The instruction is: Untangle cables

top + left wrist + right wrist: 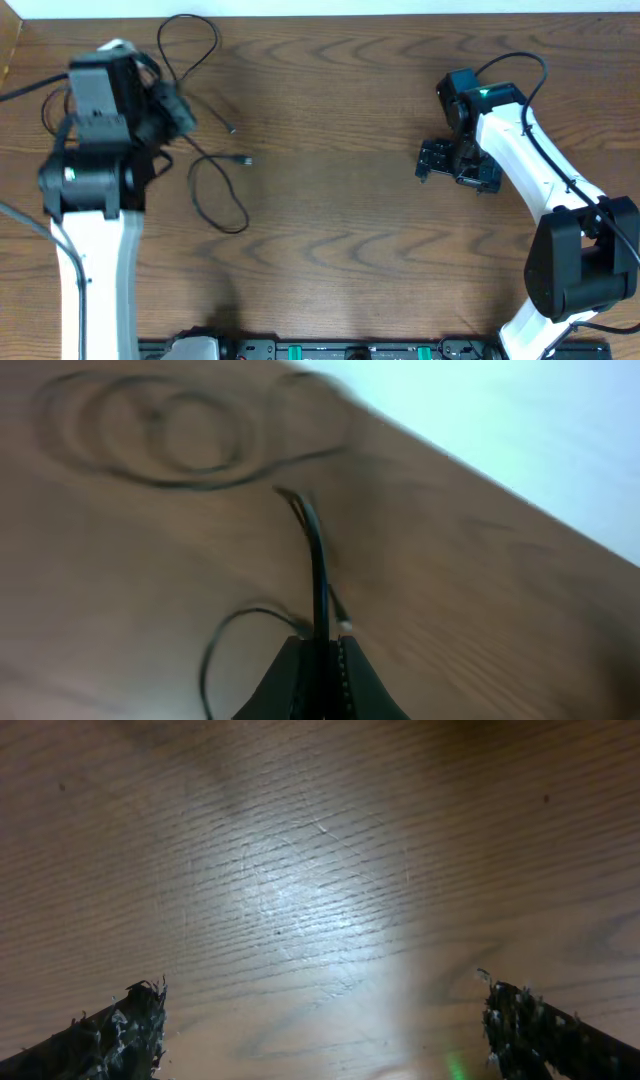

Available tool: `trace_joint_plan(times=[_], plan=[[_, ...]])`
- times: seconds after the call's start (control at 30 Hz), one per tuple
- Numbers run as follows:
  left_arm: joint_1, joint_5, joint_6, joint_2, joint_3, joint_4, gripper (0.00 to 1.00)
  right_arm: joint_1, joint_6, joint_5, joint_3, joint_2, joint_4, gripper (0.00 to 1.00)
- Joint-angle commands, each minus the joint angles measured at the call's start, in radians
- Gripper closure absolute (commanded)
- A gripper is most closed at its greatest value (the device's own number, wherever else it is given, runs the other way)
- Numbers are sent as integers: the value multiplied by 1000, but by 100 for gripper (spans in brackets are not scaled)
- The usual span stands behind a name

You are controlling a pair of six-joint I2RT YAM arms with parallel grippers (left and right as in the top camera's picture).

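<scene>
1. Cables (238, 160) are lying in loose black loops on the far left part of the bench (340, 260), beside and partly under the left arm (95, 210). One small plug (232, 128) is pointing toward the middle of the bench.
2. Left jaws are pressing together on one black cable (320, 560), which is running out from between the fingertips (290, 680) toward a blurred coil (190, 483) lying on the wood beyond.
3. Right jaws are standing wide apart and gripping nothing. The right arm (520, 150) is hovering over bare wood, well apart from every strand, and its wrist view is showing only grain between the two fingers (110, 1035).
4. A white cord is not showing clearly in any view, so I cannot tell where it is lying.
5. Judging by this, the step in hand is drawing one strand free of the bundle. The task is looking only partly done, since strands are crossing one another beside the left arm.
6. The next move is probably calling for the left arm to be letting go of its strand. Meanwhile the right jaws should be staying where they are, over bare wood. A snagged plug could tighten a knot.
</scene>
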Motion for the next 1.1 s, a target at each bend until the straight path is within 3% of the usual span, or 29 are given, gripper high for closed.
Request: trace_joint_plan(times=[0.0, 0.23, 0.47, 0.6, 0.7, 0.73, 0.87, 1.07], plan=[[118, -70, 6, 70, 7, -8, 92, 15, 2, 1, -11, -18, 2, 1], [333, -111, -145, 186, 7, -50, 93, 26, 2, 1, -29, -18, 24, 1], [481, -109, -220, 292, 7, -66, 93, 26, 2, 0, -30, -17, 46, 1], [493, -47, -221, 351, 7, -65, 92, 29, 2, 0, -31, -18, 60, 1], [489, 61, -216, 386, 7, -65, 83, 29, 2, 0, -31, -17, 61, 1], [483, 112, -206, 399, 7, -65, 63, 29, 2, 0, -31, -17, 62, 1], [458, 239, -148, 416, 6, -74, 62, 33, 2, 0, -31, -17, 69, 1], [378, 261, -145, 416, 6, -181, 60, 40, 2, -23, -31, -17, 79, 1]])
